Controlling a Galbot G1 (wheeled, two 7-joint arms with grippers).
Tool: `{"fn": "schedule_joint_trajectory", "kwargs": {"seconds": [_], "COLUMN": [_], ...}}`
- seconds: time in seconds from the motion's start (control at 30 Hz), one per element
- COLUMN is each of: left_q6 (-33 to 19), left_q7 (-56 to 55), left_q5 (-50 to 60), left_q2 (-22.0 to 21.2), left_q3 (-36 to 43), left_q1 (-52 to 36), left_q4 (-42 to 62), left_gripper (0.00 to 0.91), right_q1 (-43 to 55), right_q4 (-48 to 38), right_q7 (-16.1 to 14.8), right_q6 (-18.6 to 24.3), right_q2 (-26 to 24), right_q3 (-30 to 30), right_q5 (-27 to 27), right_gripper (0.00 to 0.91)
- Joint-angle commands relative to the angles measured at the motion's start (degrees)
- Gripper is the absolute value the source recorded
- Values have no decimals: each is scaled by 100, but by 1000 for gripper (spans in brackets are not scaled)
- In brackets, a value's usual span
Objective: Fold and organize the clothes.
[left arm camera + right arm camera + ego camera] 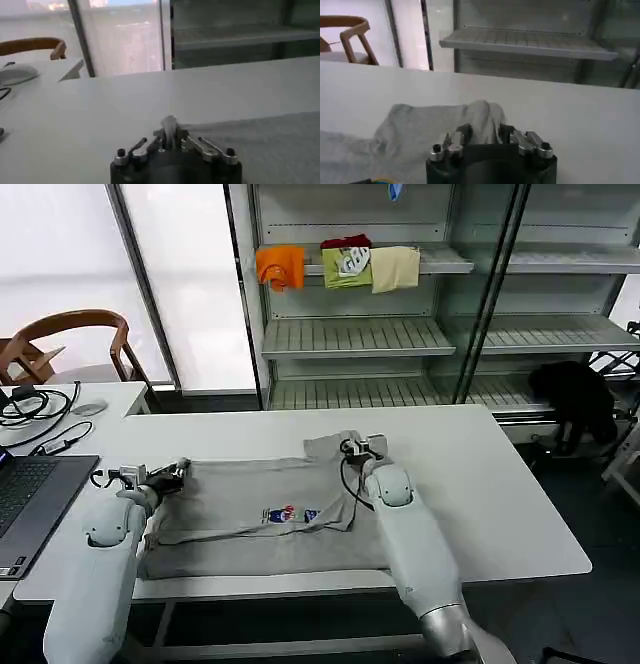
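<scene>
A light grey T-shirt (255,509) lies spread on a white table (480,484) in front of a two-armed robot, with its small multicolour chest print (290,514) facing up near the middle of the cloth. In the head view, the left gripper (172,472) sits at the shirt's far edge, at about nine o'clock from the print, and the right gripper (362,448) sits at the far corner at about one o'clock from it, where a sleeve bunches up. The left wrist view shows the left gripper (170,142) closed tightly, with a small peak of grey fabric pinched between its fingers. The right wrist view shows the right gripper (481,136) likewise closed narrowly on a raised ridge of the cloth. Both arms appear to be holding the far edge, ready to fold it. To do this well, the two grippers should likely lift together and evenly, keeping the edge taut between them, then carry it toward six o'clock, the near hem, so the fold lands straight. Uneven lifting could skew or wrinkle the fold. A laptop (30,494) sits at the table's nine o'clock side, and shelving (350,334) with folded cloths (340,266) stands beyond the table at twelve o'clock.
</scene>
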Motion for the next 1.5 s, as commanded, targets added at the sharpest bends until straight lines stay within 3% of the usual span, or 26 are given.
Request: {"fn": "schedule_joint_trajectory", "kwargs": {"seconds": [0.03, 0.2, 0.4, 0.67, 0.97, 1.5], "left_q6": [-31, -652, -1108, -1048, -1112, -1084], "left_q7": [-36, 43, -84, -84, 306, 669], "left_q5": [-148, -629, -1390, -1780, -2486, -2522], "left_q2": [-3, 6, 56, 114, 142, 216], "left_q3": [-8, -118, -406, -806, -1182, -1465], "left_q1": [0, 84, 381, 1201, 2430, 3267], "left_q4": [-90, -180, -647, -1494, -2238, -2604], "left_gripper": [10, 10, 10, 10, 10, 10], "right_q1": [-122, -418, -1133, -2028, -3391, -4234], "right_q4": [230, 769, 1939, 3570, 4840, 5354], "right_q7": [-158, -24, 166, 302, 267, 261], "right_q6": [449, 1000, 1276, 739, 488, 361], "right_q2": [281, 281, 256, -254, -893, -1173], "right_q3": [8, -32, -97, -132, 147, 204], "right_q5": [76, 133, 608, 827, 1347, 1137], "right_gripper": [0, 0, 0, 0, 0, 0]}}
